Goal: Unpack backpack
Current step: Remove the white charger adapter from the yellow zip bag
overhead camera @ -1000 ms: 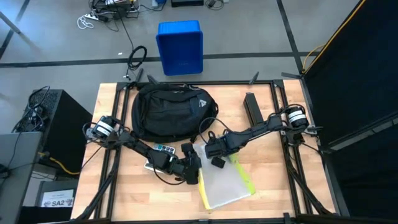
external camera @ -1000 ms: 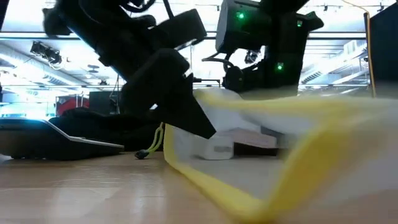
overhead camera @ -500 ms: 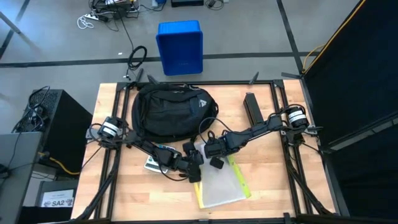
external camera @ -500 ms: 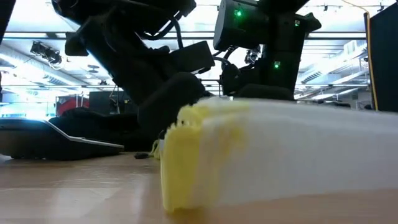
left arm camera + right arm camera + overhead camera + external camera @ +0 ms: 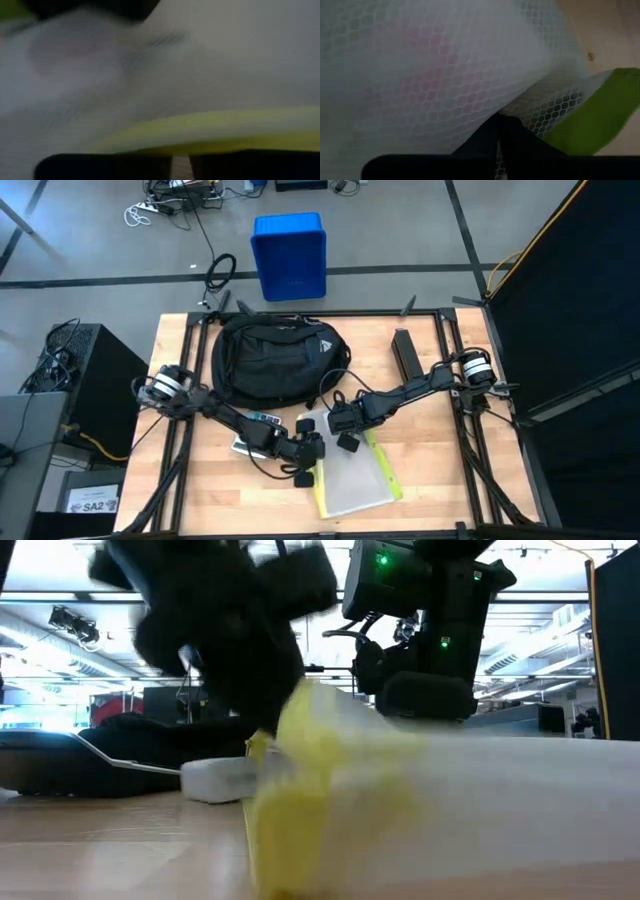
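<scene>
The black backpack (image 5: 277, 358) is sitting at the back of the table (image 5: 450, 470), and just in front of it both claws are pinching the yellow-edged mesh pouch (image 5: 355, 480), left claw (image 5: 312, 467) and right claw (image 5: 349, 435) both clamped tight.

The backpack (image 5: 275, 360) sits at the back of my table (image 5: 440, 460), with the bin (image 5: 289, 256) on the floor behind it. The pouch (image 5: 355, 475) lies in front of the backpack, my left gripper (image 5: 306, 465) at its left edge, my right gripper (image 5: 345, 430) at its back edge.

One backpack (image 5: 275, 360), one mesh pouch (image 5: 355, 478) (yellow-edged), one bin (image 5: 289, 256)
</scene>
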Tool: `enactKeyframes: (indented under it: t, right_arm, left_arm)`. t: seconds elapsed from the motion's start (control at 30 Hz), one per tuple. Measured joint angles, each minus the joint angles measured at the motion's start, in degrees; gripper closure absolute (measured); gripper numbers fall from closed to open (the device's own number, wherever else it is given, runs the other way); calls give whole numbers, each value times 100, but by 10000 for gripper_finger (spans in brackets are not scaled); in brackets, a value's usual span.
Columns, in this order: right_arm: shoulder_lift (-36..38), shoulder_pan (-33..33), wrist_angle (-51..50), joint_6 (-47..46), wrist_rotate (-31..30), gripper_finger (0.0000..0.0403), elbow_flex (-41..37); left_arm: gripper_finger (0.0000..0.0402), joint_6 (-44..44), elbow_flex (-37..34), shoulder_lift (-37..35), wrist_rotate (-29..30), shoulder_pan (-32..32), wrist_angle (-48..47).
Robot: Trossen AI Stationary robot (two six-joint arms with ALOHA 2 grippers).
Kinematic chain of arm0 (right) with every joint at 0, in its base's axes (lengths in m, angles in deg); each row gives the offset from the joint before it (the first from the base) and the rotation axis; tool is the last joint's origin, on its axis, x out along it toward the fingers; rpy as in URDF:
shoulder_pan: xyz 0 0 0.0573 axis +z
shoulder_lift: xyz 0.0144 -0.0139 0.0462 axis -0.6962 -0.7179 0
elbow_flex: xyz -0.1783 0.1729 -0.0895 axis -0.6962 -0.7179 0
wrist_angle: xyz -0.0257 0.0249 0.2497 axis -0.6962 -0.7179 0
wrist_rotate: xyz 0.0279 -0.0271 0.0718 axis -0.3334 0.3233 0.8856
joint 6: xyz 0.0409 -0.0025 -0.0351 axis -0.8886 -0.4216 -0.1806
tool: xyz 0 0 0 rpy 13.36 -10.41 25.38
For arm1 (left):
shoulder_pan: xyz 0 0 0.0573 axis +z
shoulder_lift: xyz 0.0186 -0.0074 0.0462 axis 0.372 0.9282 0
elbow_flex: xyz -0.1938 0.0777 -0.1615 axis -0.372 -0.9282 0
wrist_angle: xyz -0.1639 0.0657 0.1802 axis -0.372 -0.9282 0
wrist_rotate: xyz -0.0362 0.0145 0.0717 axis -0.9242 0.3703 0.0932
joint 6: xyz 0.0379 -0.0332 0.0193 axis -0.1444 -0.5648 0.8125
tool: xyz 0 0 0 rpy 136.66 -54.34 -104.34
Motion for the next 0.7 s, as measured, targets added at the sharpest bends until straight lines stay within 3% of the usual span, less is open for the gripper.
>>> enactKeyframes:
  t: [0.27,0.43,0.57,0.7]
  right_arm:
    - [-2,0,1,0,-18,403,-1]
    - [-4,0,1,7,-28,403,-3]
    - [-4,-2,24,4,-37,403,-6]
    - [-4,-2,124,7,-44,403,-12]
  left_arm:
    - [401,99,11,-664,7,-329,-598]
    - [391,61,13,-1036,-144,-537,-1911]
    - [365,-796,13,-1099,72,-606,-2654]
    - [321,-1425,13,-977,212,-527,-2712]
